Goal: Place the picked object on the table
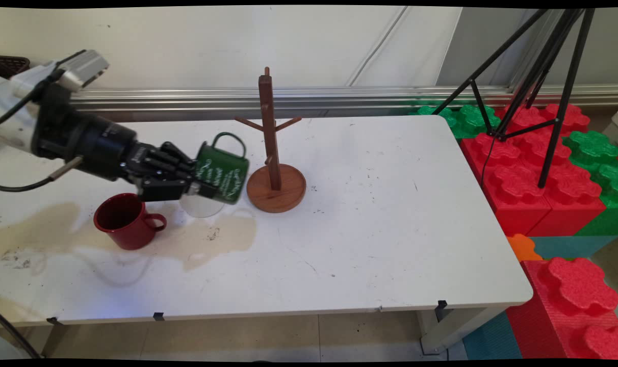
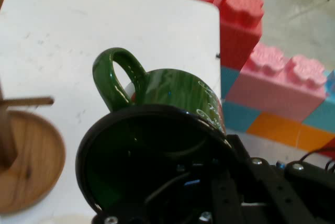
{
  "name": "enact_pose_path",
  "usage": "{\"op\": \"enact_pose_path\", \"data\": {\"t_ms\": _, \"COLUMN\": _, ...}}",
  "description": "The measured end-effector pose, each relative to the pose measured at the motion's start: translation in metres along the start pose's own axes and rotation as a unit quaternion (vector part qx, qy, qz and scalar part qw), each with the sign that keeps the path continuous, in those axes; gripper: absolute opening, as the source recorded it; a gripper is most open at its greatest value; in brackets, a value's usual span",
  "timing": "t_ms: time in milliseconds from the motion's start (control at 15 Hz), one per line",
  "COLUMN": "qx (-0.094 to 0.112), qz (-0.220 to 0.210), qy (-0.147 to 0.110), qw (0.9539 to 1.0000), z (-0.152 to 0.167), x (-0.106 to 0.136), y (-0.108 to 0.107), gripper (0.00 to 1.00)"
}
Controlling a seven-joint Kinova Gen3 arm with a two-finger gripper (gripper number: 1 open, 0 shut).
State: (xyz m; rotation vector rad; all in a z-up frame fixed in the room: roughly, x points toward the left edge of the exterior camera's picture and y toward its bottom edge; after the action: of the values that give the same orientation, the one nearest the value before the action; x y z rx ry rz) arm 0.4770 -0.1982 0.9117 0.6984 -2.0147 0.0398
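My gripper (image 1: 203,182) is shut on the rim of a green mug (image 1: 222,172) with white lettering, holding it tipped on its side above the table, handle up. In the hand view the green mug (image 2: 167,130) fills the middle, its dark mouth facing the camera and its handle (image 2: 118,77) pointing up-left. A wooden mug tree (image 1: 272,148) with a round base stands just right of the mug; its base (image 2: 26,166) and a peg (image 2: 26,101) show at the left of the hand view. A red mug (image 1: 125,220) stands upright below the gripper.
A white mug (image 1: 202,206) stands on the table under the green mug. The arm's tan shadow spreads across the table's left half. Red and green foam blocks (image 1: 533,163) and a black tripod (image 1: 538,76) stand beyond the table's right edge.
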Motion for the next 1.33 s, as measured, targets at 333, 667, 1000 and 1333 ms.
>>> {"op": "enact_pose_path", "data": {"t_ms": 333, "qx": 0.02, "qz": 0.018, "qy": -0.043, "qw": 0.9987, "z": -0.028, "x": -0.007, "y": 0.003, "gripper": 0.0}}
{"op": "enact_pose_path", "data": {"t_ms": 667, "qx": 0.051, "qz": 0.035, "qy": -0.082, "qw": 0.9947, "z": -0.055, "x": -0.011, "y": 0.002, "gripper": 0.0}}
{"op": "enact_pose_path", "data": {"t_ms": 1000, "qx": 0.094, "qz": 0.063, "qy": -0.129, "qw": 0.9852, "z": -0.082, "x": -0.016, "y": -0.007, "gripper": 0.0}}
{"op": "enact_pose_path", "data": {"t_ms": 1333, "qx": 0.13, "qz": 0.092, "qy": -0.171, "qw": 0.9723, "z": -0.102, "x": -0.021, "y": -0.021, "gripper": 0.0}}
